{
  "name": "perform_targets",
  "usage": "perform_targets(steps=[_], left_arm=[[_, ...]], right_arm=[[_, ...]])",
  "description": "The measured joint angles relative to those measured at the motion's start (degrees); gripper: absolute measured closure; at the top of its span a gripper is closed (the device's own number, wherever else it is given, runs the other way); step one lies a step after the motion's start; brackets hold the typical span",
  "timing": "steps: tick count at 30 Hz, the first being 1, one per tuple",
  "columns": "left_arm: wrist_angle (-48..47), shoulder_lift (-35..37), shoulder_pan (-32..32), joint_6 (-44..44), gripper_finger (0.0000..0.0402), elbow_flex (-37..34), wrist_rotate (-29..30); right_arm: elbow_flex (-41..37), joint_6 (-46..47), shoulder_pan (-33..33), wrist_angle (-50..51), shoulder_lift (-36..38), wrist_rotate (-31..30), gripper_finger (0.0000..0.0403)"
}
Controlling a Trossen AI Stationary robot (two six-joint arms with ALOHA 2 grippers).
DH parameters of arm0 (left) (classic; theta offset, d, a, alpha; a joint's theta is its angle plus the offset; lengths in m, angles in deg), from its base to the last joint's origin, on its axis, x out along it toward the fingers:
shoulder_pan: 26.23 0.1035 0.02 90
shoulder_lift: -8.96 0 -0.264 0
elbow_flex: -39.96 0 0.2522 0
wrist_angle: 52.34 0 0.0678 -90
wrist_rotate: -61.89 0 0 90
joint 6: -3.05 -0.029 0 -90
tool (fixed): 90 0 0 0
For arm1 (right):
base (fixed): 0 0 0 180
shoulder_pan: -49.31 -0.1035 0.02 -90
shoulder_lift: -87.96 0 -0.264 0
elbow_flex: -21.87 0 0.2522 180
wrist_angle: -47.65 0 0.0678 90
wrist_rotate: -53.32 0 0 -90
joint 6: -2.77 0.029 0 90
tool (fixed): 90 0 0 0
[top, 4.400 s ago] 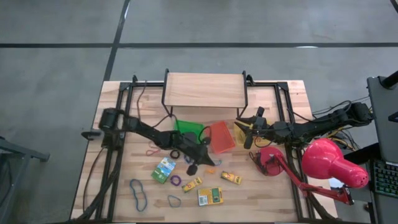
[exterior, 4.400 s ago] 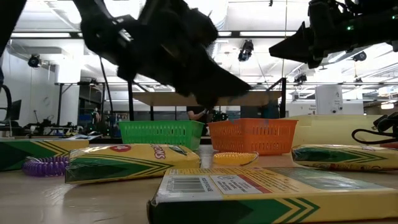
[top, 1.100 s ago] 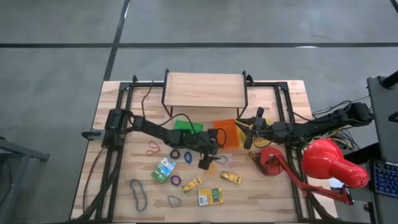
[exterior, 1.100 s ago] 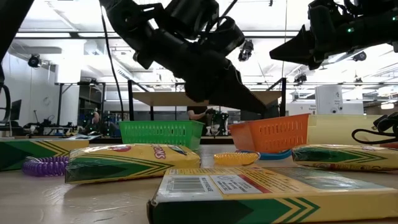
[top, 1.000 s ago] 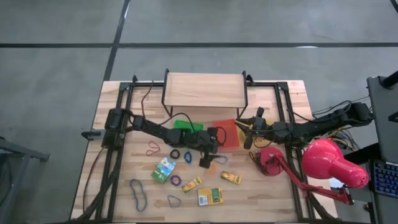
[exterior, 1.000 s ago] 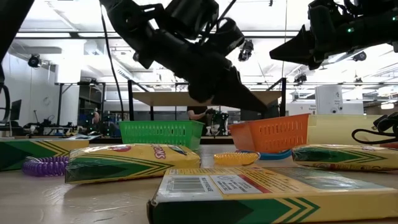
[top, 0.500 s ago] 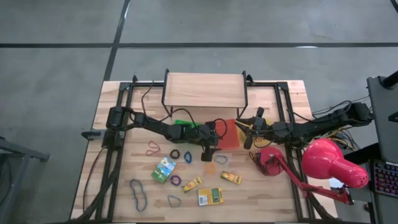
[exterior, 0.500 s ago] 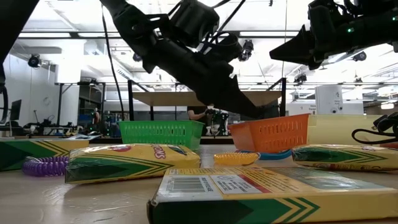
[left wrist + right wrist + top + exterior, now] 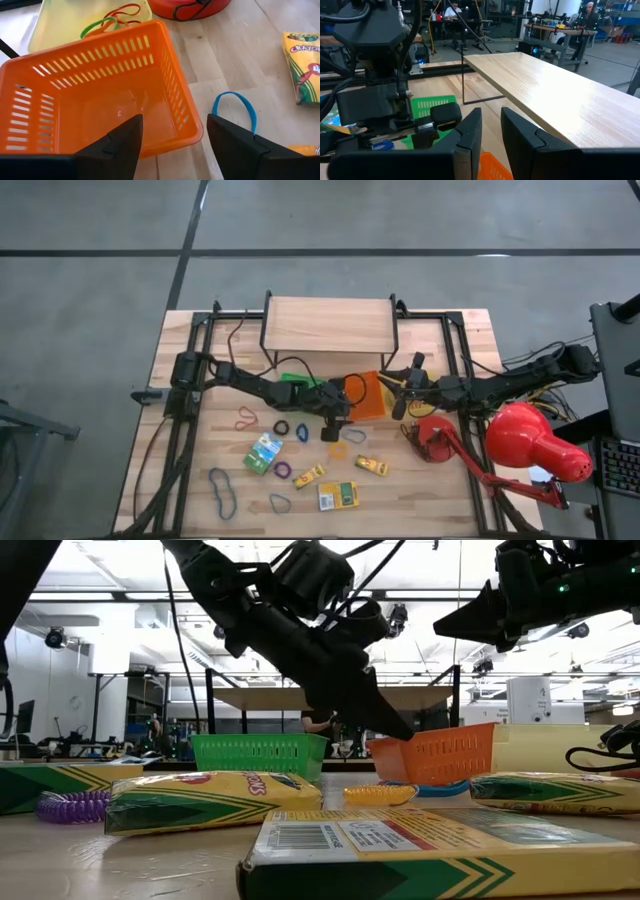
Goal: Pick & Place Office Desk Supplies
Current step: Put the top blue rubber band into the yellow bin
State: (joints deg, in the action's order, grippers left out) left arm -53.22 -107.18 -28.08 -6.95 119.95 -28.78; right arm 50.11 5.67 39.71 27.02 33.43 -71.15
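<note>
Several yellow and green crayon boxes and rubber bands lie flat on the near half of the table. My left gripper is open at the orange tray. One finger stands inside the tray and the other outside, above a blue band that lies on the wood. The tray is turned askew, with that band beside its bottom corner. My right gripper hangs above the yellow tray, slightly open with nothing between its fingers. My left gripper stands astride the orange tray's near wall close to a corner, one finger inside the tray and one outside. It comes slanting down from the table's left. The tray rests on the table. Whether a finger touches the wall, I cannot tell.
A green tray sits left of the orange one, under my left arm. A raised wooden shelf spans the far middle. A red desk lamp and its base take up the right side. The yellow tray holds green and red bands.
My left arm has swung a little toward the table's far edge. Its gripper has sunk slightly at the orange tray's edge, and opened. The tray has shifted slightly to the right and turned askew.
</note>
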Motion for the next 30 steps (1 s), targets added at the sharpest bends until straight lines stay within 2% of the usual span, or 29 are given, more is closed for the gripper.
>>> perform_targets(steps=[8,24,30], left_arm=[[-1.45,0.0,-0.04,0.23,0.019,0.0,-0.61],[-2.18,0.0,-0.04,1.07,0.028,0.0,-0.63],[-2.14,0.0,-0.04,1.07,0.0302,0.0,-0.66]], right_arm=[[0.0,-0.03,-0.01,0.0,0.0,0.0,0.0335],[0.0,0.04,0.01,0.02,0.0,0.0,0.0335],[0.0,-0.04,0.0,0.01,0.0,0.0,0.0335]])
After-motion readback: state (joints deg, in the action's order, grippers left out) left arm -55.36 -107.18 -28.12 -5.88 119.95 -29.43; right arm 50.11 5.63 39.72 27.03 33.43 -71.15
